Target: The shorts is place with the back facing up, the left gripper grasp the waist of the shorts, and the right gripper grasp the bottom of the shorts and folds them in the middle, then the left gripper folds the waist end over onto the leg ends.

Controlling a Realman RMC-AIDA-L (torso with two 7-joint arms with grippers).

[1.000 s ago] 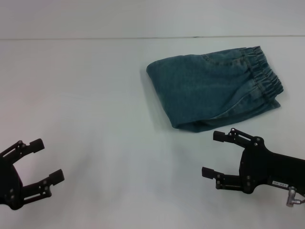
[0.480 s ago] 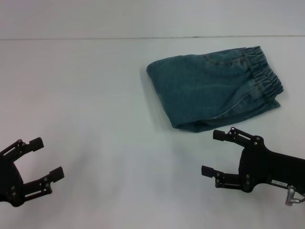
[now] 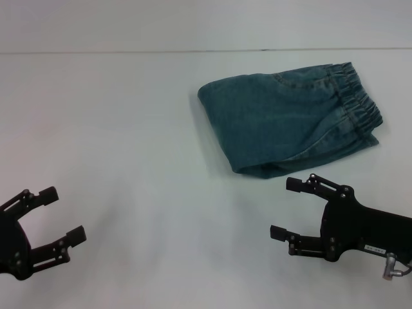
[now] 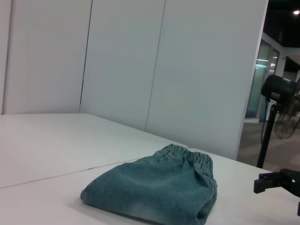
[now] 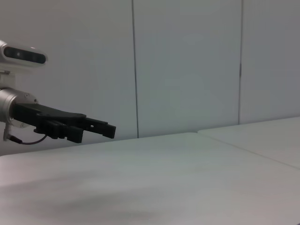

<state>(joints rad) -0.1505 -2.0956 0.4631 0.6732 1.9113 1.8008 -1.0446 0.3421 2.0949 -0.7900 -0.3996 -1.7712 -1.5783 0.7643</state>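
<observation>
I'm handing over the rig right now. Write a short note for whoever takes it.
Left gripper: open, empty, low at the table's near left.
Right gripper: open, empty, just in front of the shorts, not touching.
Shorts: folded into a compact bundle on the table, far right, with the waist on top at the right.
Done: both folds appear made.
Left: apparently nothing; check that the bundle is tidy.

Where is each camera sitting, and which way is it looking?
Head view: up on the robot's head, looking forward and down at the white table, the folded shorts, the left gripper and the right gripper, both with fingers open.
Left wrist view: low over the table, facing the shorts; the right gripper's fingers show at the edge.
Right wrist view: low over the table, facing a wall; the left gripper shows.
Shared: head and left wrist views both show the shorts.
</observation>
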